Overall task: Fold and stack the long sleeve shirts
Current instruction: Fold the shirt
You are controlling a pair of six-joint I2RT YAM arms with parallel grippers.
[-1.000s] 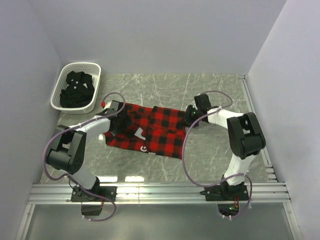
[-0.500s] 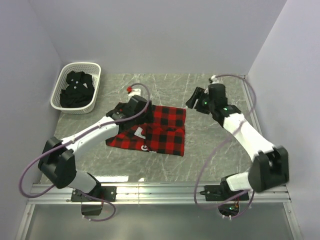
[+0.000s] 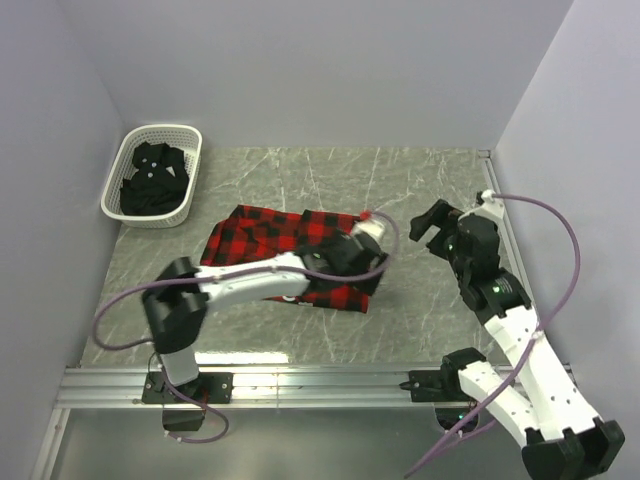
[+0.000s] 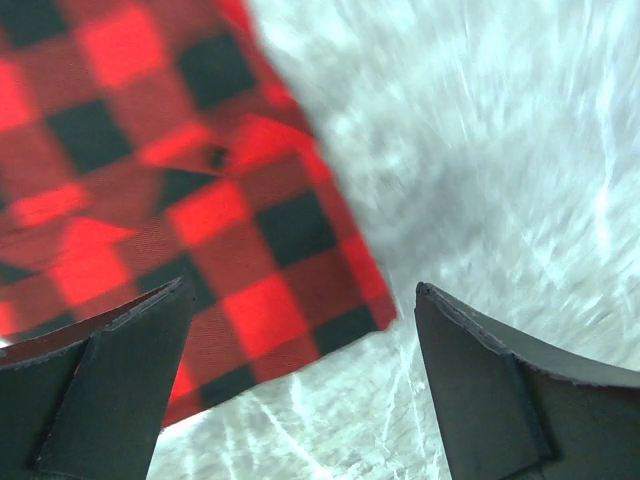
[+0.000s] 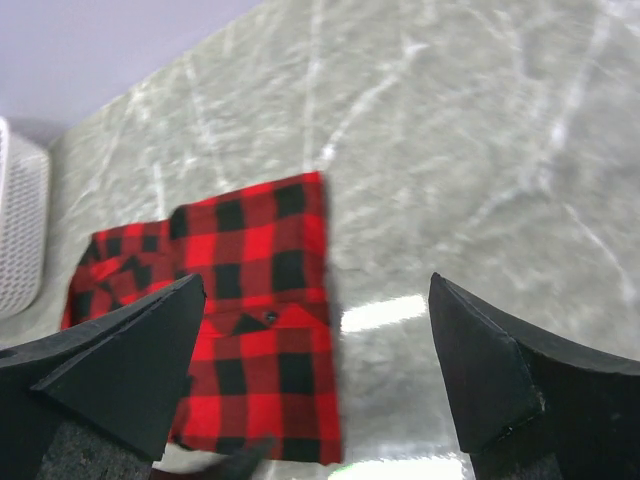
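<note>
Left claw [image 3: 368, 262]: spread wide and pinching nothing. It hangs over the 4 o'clock corner of the red-and-black flannel [image 3: 262, 232].
Left arm [image 3: 245, 282]: reaches across the near side of the flannel toward 3 o'clock and hides part of the cloth from above.
Left wrist view: my left claw [image 4: 300, 290] has its jaws well apart. The flannel's [image 4: 150, 150] corner shows between them, lying on the marbled table [image 4: 480, 150]. The view is blurred.
Right claw [image 3: 436, 222]: spread, nothing between the jaws. It is raised off the table [image 3: 420, 300], at 3 o'clock from the flannel and apart from it.
Right wrist view: my right claw [image 5: 315, 280] frames the flannel [image 5: 255, 260] from above. Bare tabletop lies between the cloth and the far wall.
Flannel: near the table's middle, lying as a rough rectangle, rumpled at its 9 o'clock end, with a straight edge at 3 o'clock.
Black shirt [image 3: 152, 182]: heaped inside the white lattice basket [image 3: 160, 130].
Basket: in the table's 10 o'clock corner, well apart from the flannel. Its rim [image 5: 15, 230] shows at 9 o'clock in my right wrist view.
</note>
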